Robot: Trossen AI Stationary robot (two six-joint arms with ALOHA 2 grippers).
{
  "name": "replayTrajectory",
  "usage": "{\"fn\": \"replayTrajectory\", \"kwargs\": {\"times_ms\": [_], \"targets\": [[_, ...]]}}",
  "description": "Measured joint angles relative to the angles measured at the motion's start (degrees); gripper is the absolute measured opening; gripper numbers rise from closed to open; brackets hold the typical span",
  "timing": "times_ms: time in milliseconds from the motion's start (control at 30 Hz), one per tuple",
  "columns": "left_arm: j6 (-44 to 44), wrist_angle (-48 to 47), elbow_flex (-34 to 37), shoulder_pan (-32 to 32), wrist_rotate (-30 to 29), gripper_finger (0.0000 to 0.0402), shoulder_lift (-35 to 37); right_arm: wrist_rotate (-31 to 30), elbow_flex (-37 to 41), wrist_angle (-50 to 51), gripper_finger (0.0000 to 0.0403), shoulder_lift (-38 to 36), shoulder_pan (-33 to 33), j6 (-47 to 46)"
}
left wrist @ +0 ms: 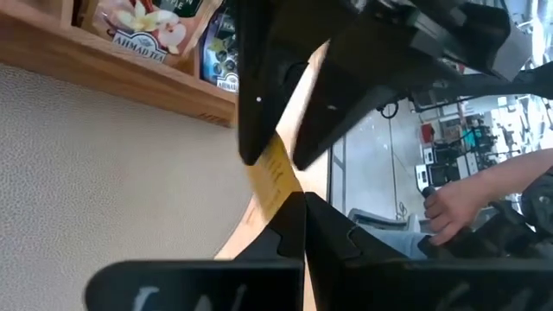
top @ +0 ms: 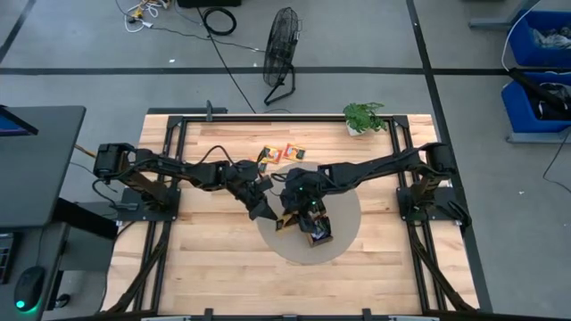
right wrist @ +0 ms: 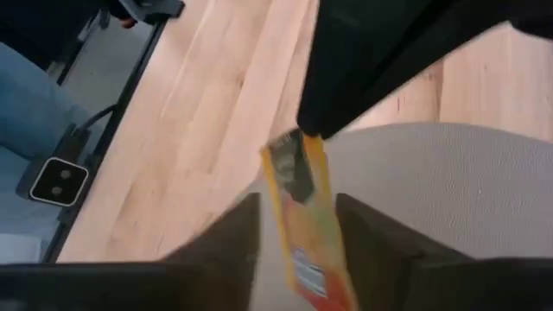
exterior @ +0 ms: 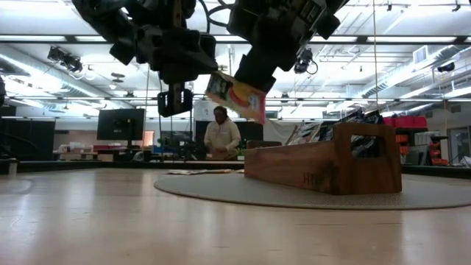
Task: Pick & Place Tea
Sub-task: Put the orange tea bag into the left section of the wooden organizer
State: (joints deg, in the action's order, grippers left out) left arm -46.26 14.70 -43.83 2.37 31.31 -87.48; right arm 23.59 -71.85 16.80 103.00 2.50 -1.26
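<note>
High view: my left pincer (top: 265,212) and right pincer (top: 287,214) meet above the round mat (top: 343,239).

Low view: the orange tea sachet (exterior: 237,94) hangs beneath them, tray (exterior: 324,165) beyond.

Wrist views: left pincer clamped on the sachet; right fingers (right wrist: 229,231) apart astride it. Handover; next, right closes.

The desk (top: 205,267) has a pale wooden plank top inside a black frame. A round grey-beige mat (top: 348,234) lies on it near the middle, and a long brown wooden compartment tray (exterior: 324,165) stands on that mat. A few tea sachets (top: 284,153) lie on the bare wood beyond the mat. A small green plant (top: 364,116) sits at the far right corner.
</note>
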Motion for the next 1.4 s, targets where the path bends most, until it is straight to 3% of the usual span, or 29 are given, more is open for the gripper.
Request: {"fn": "replayTrajectory", "kwargs": {"times_ms": [133, 200, 400, 667, 933, 1133, 1400], "targets": [[0.0, 0.4, 0.0, 0.0, -0.4, 0.0000, 0.2, 0.7, 0.0, 0.2, 0.0033, 0.0, 0.0, -0.6], [-1.4, 1.0, -0.1, 0.1, -0.5, 0.0000, 0.2, 0.9, 0.0, 0.3, 0.0012, 0.0, -0.1, -1.6], [-2.9, 3.1, -0.1, 1.5, -0.5, 0.0022, 0.5, -4.2, 0.0, 1.9, 0.0004, -2.5, -0.2, -8.0], [-1.5, 7.4, -0.1, 6.8, -0.5, 0.0060, 6.3, -11.7, 0.0, 9.5, 0.0001, -10.9, -0.2, -11.4], [3.4, 13.3, -0.1, 12.4, -0.8, 0.0167, 10.6, -27.2, 0.0, 16.2, 0.0001, -20.8, 0.3, -16.3], [3.7, 20.6, -0.1, 14.6, -1.1, 0.0232, 11.2, -40.0, 0.0, 7.5, 0.0000, -27.7, 0.3, -19.3], [6.1, 27.1, -0.1, 15.2, -8.2, 0.0243, 11.1, -40.7, -0.1, -8.7, 0.0000, -27.3, -0.5, -21.2]]}}
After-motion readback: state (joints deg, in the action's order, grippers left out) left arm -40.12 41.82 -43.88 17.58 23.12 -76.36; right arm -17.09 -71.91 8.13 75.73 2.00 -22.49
